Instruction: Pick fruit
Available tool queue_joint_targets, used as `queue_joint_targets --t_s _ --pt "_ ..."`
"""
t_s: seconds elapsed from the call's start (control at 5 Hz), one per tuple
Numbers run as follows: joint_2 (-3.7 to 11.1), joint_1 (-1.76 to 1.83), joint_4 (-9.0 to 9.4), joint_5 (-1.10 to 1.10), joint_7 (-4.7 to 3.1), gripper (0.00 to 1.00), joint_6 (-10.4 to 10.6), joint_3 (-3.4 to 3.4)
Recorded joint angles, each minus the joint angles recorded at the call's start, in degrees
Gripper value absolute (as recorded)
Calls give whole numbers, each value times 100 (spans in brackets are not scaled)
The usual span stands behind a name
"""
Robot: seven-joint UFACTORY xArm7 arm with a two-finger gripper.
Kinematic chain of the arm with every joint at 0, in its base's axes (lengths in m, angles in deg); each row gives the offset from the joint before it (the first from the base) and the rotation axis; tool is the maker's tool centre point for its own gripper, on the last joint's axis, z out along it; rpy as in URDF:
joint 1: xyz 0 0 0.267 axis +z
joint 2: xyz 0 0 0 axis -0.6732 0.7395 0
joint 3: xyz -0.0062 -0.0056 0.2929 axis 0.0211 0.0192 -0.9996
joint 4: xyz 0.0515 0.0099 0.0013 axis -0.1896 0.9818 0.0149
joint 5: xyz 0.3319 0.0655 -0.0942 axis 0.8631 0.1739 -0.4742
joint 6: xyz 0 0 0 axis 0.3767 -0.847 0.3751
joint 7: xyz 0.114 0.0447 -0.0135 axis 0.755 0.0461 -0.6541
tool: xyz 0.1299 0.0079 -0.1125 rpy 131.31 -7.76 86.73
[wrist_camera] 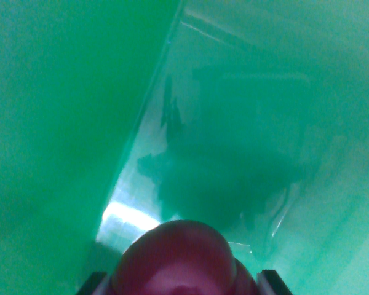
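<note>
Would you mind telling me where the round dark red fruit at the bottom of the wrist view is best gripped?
Grip the round dark red fruit across its widest middle, one finger on each flank, as the gripper seems to have it now. Its dome is smooth and curved, so a higher grip would likely slip off.

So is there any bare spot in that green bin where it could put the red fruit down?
Yes, nearly everywhere. The round dark-red fruit sits between the jaws at the bottom edge. The glossy green floor beyond it is bare, bordered by the matte green wall on the wrist view's left. It carries only a dark shadow or reflection. Nothing looks crowded.
</note>
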Motion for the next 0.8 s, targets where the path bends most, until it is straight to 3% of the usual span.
queue_joint_targets --t_s 0.2,0.4,0.6,0.8 --pt "0 0 0 0 0 100 0 0" --pt "-110 -4 -120 -1 9 100 -230 2" --pt "-110 -4 -120 -1 9 100 -230 2" --pt "-228 -8 -247 -2 19 100 -474 3"
